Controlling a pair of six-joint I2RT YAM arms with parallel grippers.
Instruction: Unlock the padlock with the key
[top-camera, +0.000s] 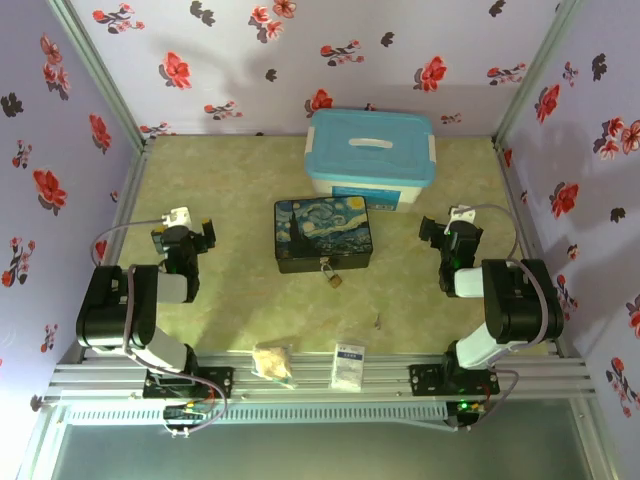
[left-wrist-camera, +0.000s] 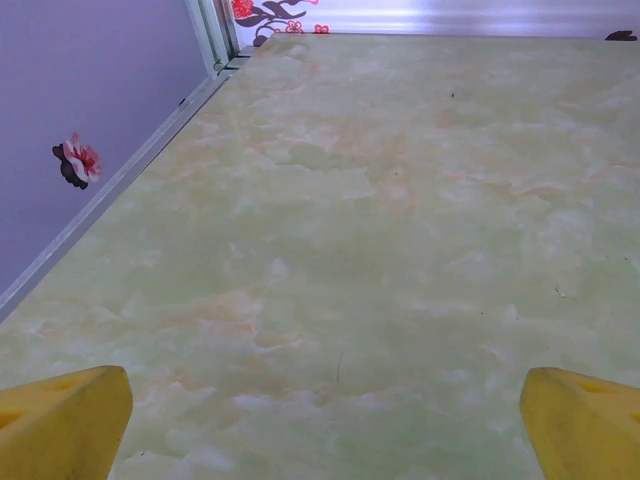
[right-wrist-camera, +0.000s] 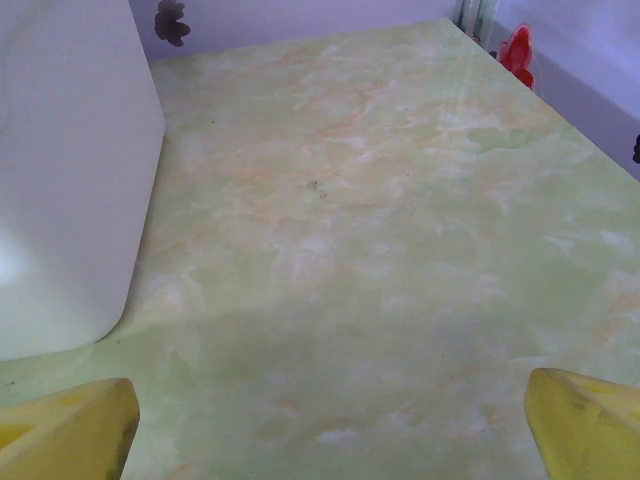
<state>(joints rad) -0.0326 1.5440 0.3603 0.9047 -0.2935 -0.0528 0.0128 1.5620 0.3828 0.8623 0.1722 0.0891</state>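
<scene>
Both arms sit folded at the near edge of the table (top-camera: 250, 300), upper links doubled back over their bases and wrists stretched toward the far wall. The left tool (top-camera: 186, 228) hangs low over the left side of the table, released, with its yellow fingertips (left-wrist-camera: 60, 425) spread to the two bottom corners of its wrist view and only bare marbled surface between them. The right tool (top-camera: 450, 228) mirrors it on the right side, also released and empty, with its fingertips (right-wrist-camera: 585, 425) just as wide apart. The white wall of the blue-lidded tub (right-wrist-camera: 60, 180) stands to its left. The padlock (top-camera: 333, 274) hangs from the latch on the near side of the dark-blue box (top-camera: 322, 233), midway between the two tools and well apart from both. The key (top-camera: 378, 322) is a small speck on the table, nearer and to the right of the padlock. A white packet (top-camera: 348, 366) rests on the near rail.
</scene>
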